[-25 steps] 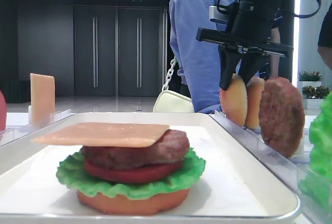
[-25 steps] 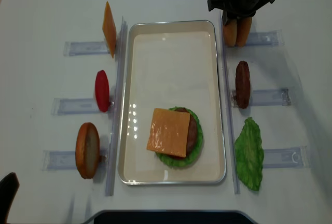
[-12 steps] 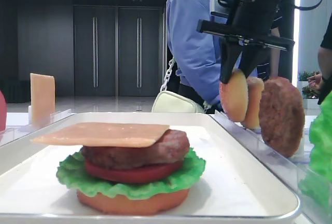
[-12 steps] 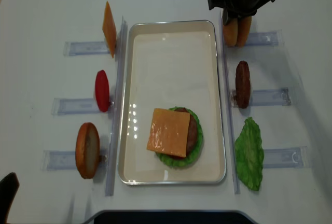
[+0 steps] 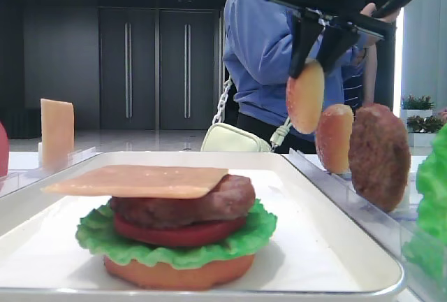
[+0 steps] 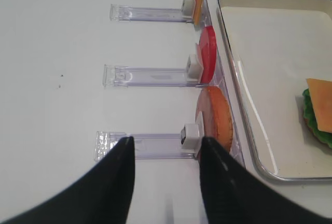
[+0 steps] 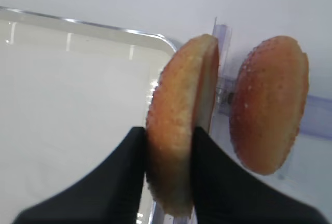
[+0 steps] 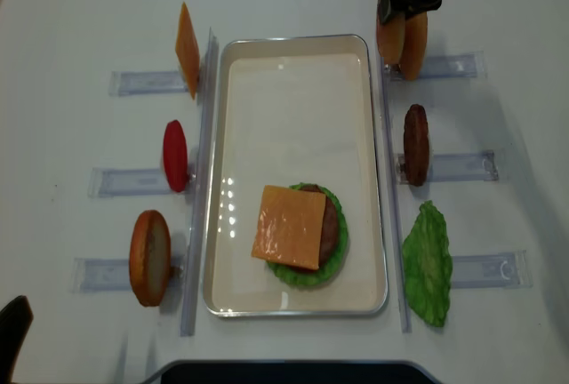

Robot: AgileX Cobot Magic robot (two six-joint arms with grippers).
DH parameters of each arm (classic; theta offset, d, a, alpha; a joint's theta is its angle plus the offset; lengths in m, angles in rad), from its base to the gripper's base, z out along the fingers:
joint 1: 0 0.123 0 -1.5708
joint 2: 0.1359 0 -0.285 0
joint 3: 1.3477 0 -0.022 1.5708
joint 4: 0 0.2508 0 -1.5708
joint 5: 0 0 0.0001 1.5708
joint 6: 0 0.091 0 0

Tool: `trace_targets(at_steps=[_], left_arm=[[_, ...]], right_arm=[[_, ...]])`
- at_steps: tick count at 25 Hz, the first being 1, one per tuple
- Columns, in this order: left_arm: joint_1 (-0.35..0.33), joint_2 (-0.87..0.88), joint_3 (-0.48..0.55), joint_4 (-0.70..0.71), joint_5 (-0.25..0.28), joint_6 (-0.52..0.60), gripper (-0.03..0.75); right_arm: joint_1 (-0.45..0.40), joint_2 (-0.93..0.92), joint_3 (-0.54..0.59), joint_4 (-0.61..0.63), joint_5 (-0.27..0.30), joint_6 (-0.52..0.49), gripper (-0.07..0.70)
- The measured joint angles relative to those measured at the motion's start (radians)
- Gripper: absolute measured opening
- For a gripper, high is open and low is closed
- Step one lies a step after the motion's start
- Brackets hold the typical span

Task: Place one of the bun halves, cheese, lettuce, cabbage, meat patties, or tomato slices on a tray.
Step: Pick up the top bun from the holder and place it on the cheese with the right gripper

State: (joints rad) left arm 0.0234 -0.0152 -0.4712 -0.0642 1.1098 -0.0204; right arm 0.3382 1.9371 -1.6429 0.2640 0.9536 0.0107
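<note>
Gripping one bun half (image 7: 181,125) edge-on, your right gripper (image 7: 167,141) holds it above the tray (image 8: 293,64) rim; your left gripper (image 6: 165,182) stands open.

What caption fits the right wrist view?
Right gripper jaws clamp a bun half on edge beside the tray, a second bun half standing in its rack.

the right gripper (image 7: 168,146) hangs fingers-down at the far right, its black fingers (image 7: 129,156) clamped on an upright bun half (image 7: 181,125). the left gripper (image 6: 165,182) sits low, jaws parted, holding nothing.
</note>
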Motion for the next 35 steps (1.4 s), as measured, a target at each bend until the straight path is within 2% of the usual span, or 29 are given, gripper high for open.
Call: trace_targets(at_steps=[5, 12, 16, 21, 25, 35], left_arm=[[0.000, 0.000, 0.000, 0.000, 0.000, 0.000, 0.324], [0.000, 0.000, 0.000, 0.000, 0.000, 0.000, 0.324], [0.000, 0.000, 0.000, 0.000, 0.000, 0.000, 0.324], [0.000, 0.000, 0.000, 0.000, 0.000, 0.000, 0.324], [0.000, 0.000, 0.000, 0.000, 0.000, 0.000, 0.324], [0.000, 0.000, 0.000, 0.000, 0.000, 0.000, 0.324]], right_arm=[[0.000, -0.068, 0.000, 0.057, 0.043, -0.011, 0.220], [0.002, -0.155, 0.012, 0.203, 0.150, -0.058, 0.220], [0.003, -0.208, 0.079, 0.293, 0.165, -0.109, 0.220], [0.005, -0.298, 0.232, 0.427, 0.159, -0.200, 0.220], [0.033, -0.375, 0.341, 0.496, 0.130, -0.248, 0.220], [0.176, -0.490, 0.551, 0.703, 0.031, -0.404, 0.219]])
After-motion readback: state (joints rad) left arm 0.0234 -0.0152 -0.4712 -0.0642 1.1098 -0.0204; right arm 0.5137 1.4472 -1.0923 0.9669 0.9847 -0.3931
